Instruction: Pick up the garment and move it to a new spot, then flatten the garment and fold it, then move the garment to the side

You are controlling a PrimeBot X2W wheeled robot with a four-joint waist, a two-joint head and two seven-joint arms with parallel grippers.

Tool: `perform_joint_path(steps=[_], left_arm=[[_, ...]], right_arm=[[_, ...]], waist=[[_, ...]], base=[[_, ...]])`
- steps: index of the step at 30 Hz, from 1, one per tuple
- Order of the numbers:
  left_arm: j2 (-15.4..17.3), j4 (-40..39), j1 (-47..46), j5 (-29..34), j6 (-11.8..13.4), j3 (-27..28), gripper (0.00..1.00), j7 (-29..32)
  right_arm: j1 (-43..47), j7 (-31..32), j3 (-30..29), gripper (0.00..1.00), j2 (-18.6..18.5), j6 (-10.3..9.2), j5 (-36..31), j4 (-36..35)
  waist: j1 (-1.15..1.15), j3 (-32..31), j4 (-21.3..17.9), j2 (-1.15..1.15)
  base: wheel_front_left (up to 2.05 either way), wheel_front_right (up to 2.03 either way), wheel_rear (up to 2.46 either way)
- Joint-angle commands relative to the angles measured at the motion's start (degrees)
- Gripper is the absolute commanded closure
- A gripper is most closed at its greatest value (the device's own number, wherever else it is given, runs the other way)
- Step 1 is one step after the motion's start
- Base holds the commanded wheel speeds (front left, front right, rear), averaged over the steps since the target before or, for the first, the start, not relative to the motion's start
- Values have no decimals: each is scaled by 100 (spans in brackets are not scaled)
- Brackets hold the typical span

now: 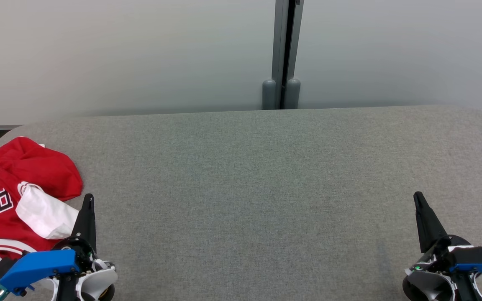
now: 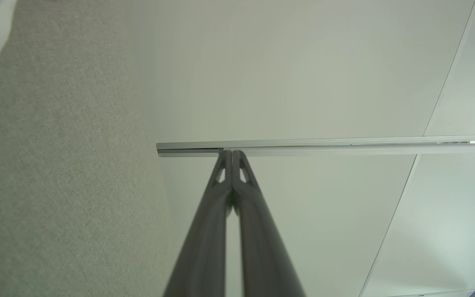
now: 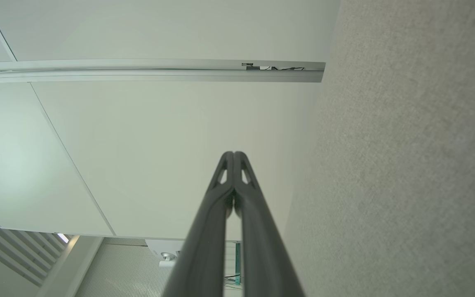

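The left pincer (image 1: 88,200) holds its two dark fingers (image 2: 208,231) pressed together tip to tip, pointing straight ahead from its blue wrist (image 1: 36,265). Well apart to its right, the right pincer (image 1: 418,197) matches that pose, its fingers likewise closed at their tips.

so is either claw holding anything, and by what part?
Nothing is held. The left claw and right claw are shut and empty; the shirt lies crumpled on the table beside the left one.

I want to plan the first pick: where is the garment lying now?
In the head view the garment lies crumpled at the far left of the table, just left of the left claw; its left part runs past the picture's edge.
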Motion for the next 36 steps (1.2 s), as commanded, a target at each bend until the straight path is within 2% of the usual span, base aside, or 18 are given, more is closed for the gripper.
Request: perform_joint_path(steps=[1, 17, 18, 19, 20, 29, 36], left_arm=[[24, -1, -73, -5, -26, 13, 100, 8], [24, -1, -73, -5, -26, 13, 100, 9], [0, 0, 0, 0, 0, 0, 0, -1], [-4, 16, 8, 3, 1, -5, 100, -8], [-21, 70, 61, 2, 1, -8, 0, -6], [-43, 82, 111, 294, 0, -125, 0, -225], [-36, -2, 45, 930, 0, -218, 0, -415]], right_arm=[[-67, 8, -10, 100, -37, 28, 5, -1], [-68, 8, -10, 100, -37, 28, 5, -1], [0, -1, 0, 0, 0, 0, 0, 0], [10, -8, 4, 100, 5, -2, -4, 16], [54, -5, 8, 0, 19, -3, -2, 73], [152, -223, 90, 0, 31, -4, -262, 74], [150, -413, 127, 0, 25, -2, -736, -25]], waist=[[0, 0, 0, 0], [0, 0, 0, 0], [0, 0, 0, 0], [0, 1, 0, 0], [0, 0, 0, 0], [0, 13, 3, 0], [0, 22, 2, 0]], base=[[0, 0, 0], [0, 0, 0], [0, 0, 0], [0, 0, 0], [0, 0, 0], [0, 0, 0], [0, 0, 0]])
